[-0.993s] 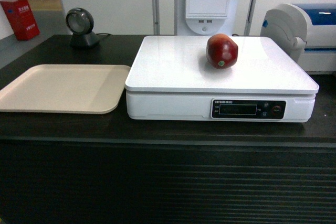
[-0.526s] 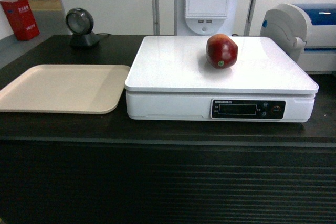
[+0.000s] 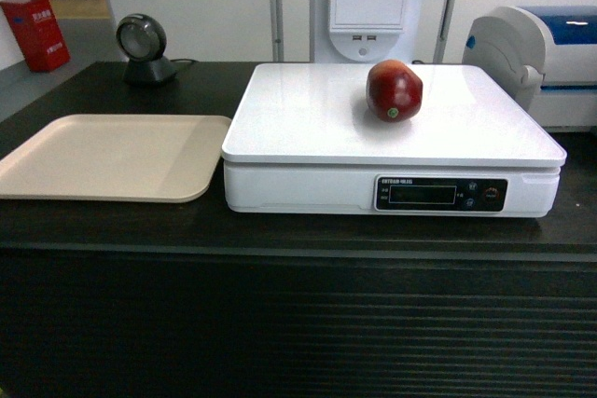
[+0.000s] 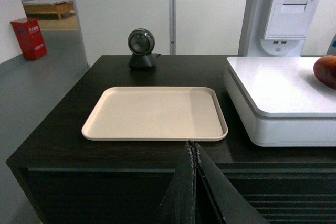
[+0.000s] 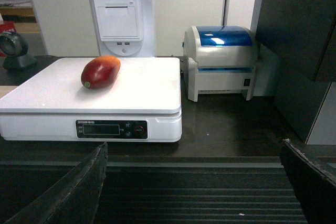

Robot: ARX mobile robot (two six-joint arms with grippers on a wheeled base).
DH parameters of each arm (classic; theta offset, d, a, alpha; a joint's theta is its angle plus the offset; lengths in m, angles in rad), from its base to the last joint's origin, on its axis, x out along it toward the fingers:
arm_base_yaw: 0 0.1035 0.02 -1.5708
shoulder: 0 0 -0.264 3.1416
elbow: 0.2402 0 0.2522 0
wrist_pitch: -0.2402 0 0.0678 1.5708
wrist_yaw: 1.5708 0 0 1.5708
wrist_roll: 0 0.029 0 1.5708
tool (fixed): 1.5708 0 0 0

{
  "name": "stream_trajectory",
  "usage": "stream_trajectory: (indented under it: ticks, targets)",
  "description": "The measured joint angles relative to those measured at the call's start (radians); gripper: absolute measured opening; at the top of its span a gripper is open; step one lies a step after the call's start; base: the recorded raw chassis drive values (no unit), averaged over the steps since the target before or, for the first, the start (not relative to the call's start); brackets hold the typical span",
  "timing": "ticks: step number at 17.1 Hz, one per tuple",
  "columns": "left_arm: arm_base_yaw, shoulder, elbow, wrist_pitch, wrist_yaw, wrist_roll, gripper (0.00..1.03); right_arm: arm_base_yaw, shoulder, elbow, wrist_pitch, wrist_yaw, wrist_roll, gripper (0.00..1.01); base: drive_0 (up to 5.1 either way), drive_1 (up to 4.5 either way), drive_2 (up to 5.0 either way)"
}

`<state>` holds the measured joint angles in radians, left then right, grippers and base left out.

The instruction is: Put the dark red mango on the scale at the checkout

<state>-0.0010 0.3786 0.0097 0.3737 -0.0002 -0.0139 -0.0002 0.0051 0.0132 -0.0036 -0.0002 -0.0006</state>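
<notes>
The dark red mango (image 3: 395,90) lies on the white platter of the scale (image 3: 308,128), near its middle; nothing touches it. It also shows in the right wrist view as mango (image 5: 101,72) on the scale (image 5: 47,98), and at the edge of the left wrist view as mango (image 4: 326,71). The scale stands on the black checkout (image 3: 280,323) counter. My left gripper (image 4: 193,146) is shut and empty, held in front of the counter edge. My right gripper (image 5: 194,153) is open wide with nothing in it, back in front of the ribbed counter face. Neither arm shows in the head view.
A beige tray (image 3: 107,157) lies left of the scale. A round black scanner (image 3: 143,48) stands at the back left. A white and blue label printer (image 5: 223,61) sits right of the scale, a white receipt terminal (image 3: 370,2) behind it. A dark panel (image 5: 299,51) rises at far right.
</notes>
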Motion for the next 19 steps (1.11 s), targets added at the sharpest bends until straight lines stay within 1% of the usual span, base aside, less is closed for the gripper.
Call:
stream_trajectory:
  ticks: [4,10,11,12,14,19]
  targets:
    - [0.0,-0.104,0.0,-0.102,0.0,0.0,0.02,0.0,0.0,0.0,0.0,0.0,0.0,0.98,0.0,0.0,0.0]
    - [0.0,-0.214,0.0,-0.213,0.0,0.0,0.02,0.0,0.0,0.0,0.0,0.0,0.0,0.98,0.0,0.0,0.0]
    - [0.0,-0.301,0.001,-0.352,0.001,0.0,0.02,0.0,0.0,0.0,0.0,0.0,0.0,0.98,0.0,0.0,0.0]
    - [0.0,-0.372,0.001,-0.367,0.0,0.0,0.02,0.0,0.0,0.0,0.0,0.0,0.0,0.98,0.0,0.0,0.0]
    - [0.0,-0.37,0.001,-0.383,-0.002,0.0,0.02,0.0,0.0,0.0,0.0,0.0,0.0,0.98,0.0,0.0,0.0]
    - [0.0,-0.37,0.001,-0.377,0.0,0.0,0.02,0.0,0.0,0.0,0.0,0.0,0.0,0.98,0.0,0.0,0.0]
